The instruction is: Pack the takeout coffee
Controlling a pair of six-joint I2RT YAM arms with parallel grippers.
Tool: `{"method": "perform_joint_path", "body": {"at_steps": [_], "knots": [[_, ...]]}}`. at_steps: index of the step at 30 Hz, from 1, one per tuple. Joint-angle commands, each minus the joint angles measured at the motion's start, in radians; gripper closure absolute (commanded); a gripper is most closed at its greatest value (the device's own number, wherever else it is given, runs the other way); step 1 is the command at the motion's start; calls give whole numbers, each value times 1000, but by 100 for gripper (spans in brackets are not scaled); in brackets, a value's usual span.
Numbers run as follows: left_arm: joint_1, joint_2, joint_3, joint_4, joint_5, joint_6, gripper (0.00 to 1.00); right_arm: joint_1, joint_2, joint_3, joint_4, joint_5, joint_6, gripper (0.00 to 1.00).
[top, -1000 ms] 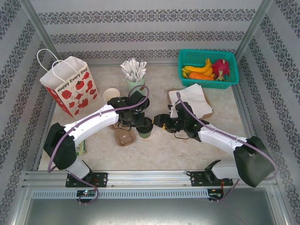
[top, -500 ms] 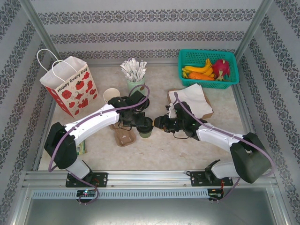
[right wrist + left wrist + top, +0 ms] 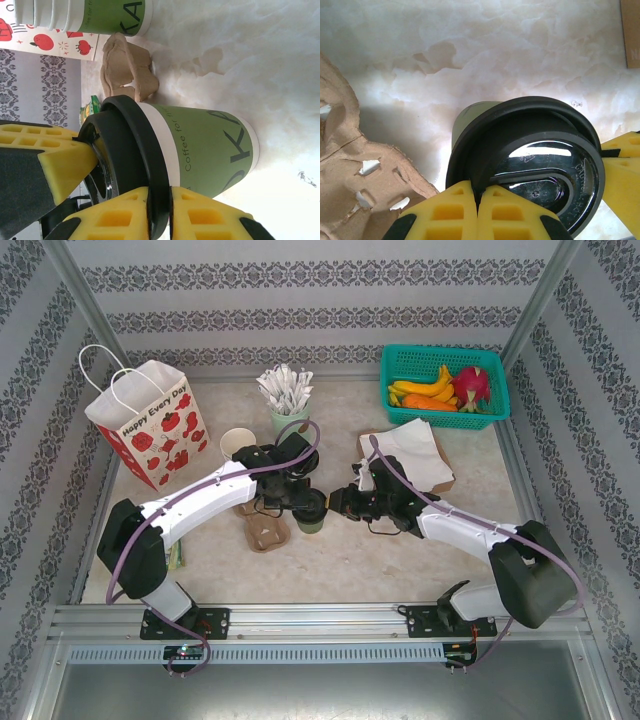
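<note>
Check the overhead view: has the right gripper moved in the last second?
Yes. The right gripper has edged left, away from the napkin stack, onto the takeout coffee.

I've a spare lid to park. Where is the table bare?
Free: near strip between takeout coffee and arm bases; far strip between stick cup and basket. Crowded: around the coffee, with left pincer, right pincer and carrier.

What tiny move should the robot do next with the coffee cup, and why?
Probably a gentle press straight down on the lid. The shut left pincer presses on the black lid from above and the right pincer pinches its rim, while the takeout coffee stands on the table beside the cardboard carrier, not in it.
</note>
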Motion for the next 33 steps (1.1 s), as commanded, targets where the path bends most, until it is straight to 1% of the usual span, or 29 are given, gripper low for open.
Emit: {"method": "perform_joint_path", "body": {"at_steps": [1, 8, 11, 12, 14, 17, 20, 23, 27, 33], "knots": [[11, 118, -66, -93, 20, -37, 100, 7, 58, -1, -132, 81, 6, 82], [53, 213, -126, -132, 46, -27, 100, 3, 112, -38, -240, 124, 28, 83], [53, 253, -190, -107, 78, -20, 100, 3, 115, -65, -278, 141, 19, 81], [51, 267, -205, -98, 92, -16, 100, 2, 117, -72, -276, 127, 15, 81], [50, 281, -203, -102, 99, 5, 100, 3, 107, -74, -214, 76, 27, 78], [45, 248, -125, -154, 35, 42, 100, 3, 68, -21, -147, 7, 34, 74], [32, 186, -14, -191, -31, 98, 100, -6, 26, 61, -142, -18, 9, 70], [9, 142, 69, -205, -74, 167, 100, -22, -3, 117, -153, -26, -7, 69], [-4, 135, 129, -221, -81, 230, 100, -47, 2, 146, -165, -12, 9, 68], [-10, 157, 170, -234, -72, 255, 100, -55, 94, 177, -158, -41, 13, 69]]}}
